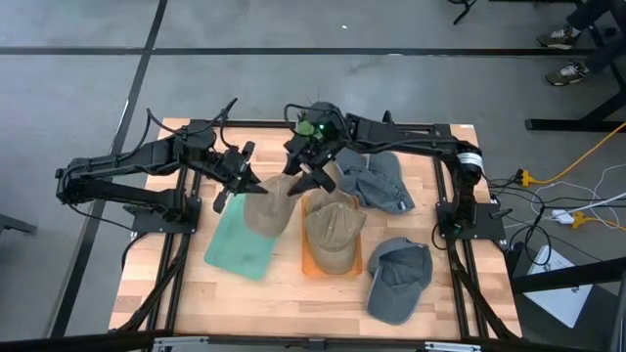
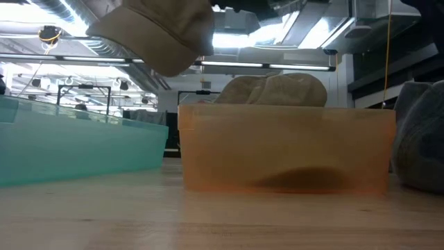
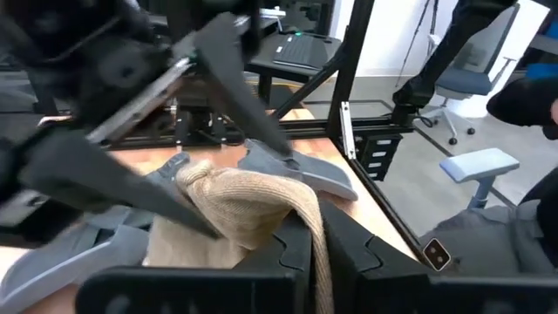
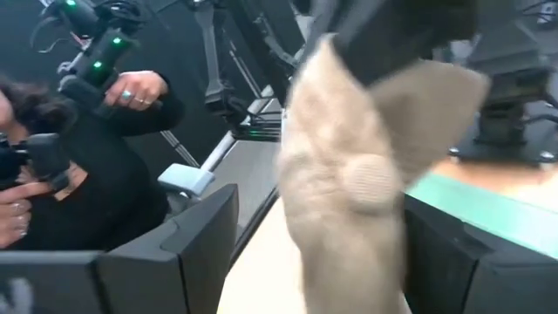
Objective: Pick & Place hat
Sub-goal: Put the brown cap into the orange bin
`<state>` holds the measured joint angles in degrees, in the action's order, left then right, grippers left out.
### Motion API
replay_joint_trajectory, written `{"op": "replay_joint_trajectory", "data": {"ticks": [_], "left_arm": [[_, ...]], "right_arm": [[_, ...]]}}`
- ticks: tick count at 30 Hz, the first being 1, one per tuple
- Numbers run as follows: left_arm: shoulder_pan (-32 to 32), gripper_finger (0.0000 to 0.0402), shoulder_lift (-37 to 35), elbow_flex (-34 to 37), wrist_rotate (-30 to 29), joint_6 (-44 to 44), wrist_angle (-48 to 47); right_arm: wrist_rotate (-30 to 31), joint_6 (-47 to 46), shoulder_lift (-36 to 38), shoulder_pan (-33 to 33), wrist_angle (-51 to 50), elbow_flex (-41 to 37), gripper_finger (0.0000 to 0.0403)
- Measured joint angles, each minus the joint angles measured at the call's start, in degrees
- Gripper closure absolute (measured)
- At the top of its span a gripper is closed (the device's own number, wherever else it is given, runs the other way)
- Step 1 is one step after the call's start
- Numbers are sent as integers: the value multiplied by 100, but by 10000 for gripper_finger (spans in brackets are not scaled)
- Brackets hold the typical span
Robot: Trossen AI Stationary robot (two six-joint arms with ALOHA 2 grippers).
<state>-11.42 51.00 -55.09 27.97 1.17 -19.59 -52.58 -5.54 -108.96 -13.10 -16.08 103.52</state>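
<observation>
A tan hat [image 1: 270,207] hangs in the air between the teal bin [image 1: 238,246] and the orange bin [image 1: 331,256]; my left gripper [image 1: 249,184] is shut on it. The low view shows it lifted [image 2: 161,31] well above the table. My right gripper [image 1: 311,179] is open just right of it. In the right wrist view its fingers [image 4: 196,249] stand on either side of the hat's crown button [image 4: 375,183], and I see no touch. A second tan hat [image 1: 335,233] lies in the orange bin. My left gripper pinches a bunched fold of the tan hat's cloth [image 3: 307,218] between its two fingers, coming nearly level from the table's left side. The hat hangs below and ahead of the fingers, clear of the table and of both bins.
Two grey hats lie on the table, one at the far right [image 1: 380,182] and one at the near right [image 1: 399,280]. A person holding controllers [image 4: 122,87] shows beyond the table. Bare wood lies along the near edge [image 1: 293,303].
</observation>
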Motion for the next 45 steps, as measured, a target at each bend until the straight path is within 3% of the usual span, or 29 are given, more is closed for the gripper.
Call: {"op": "replay_joint_trajectory", "data": {"ticks": [6,17,24,34,38,45], "left_arm": [[2,394,0,-2,2,1,-2],[2,380,0,-2,0,-7,-2],[2,356,0,-2,0,-151,-40],[0,268,0,-2,-43,-99,-47],[-1,243,-2,-4,-557,107,-276],[0,233,-6,-4,-1542,299,-655]], "right_arm": [[2,19,-16,115,-7,3,181],[3,11,-16,135,6,3,387],[3,-12,-16,135,1,1,388],[-46,-434,-7,154,-325,-2,392],[-421,-483,13,196,-718,-4,394],[-410,-551,274,448,-1304,-6,394]]}}
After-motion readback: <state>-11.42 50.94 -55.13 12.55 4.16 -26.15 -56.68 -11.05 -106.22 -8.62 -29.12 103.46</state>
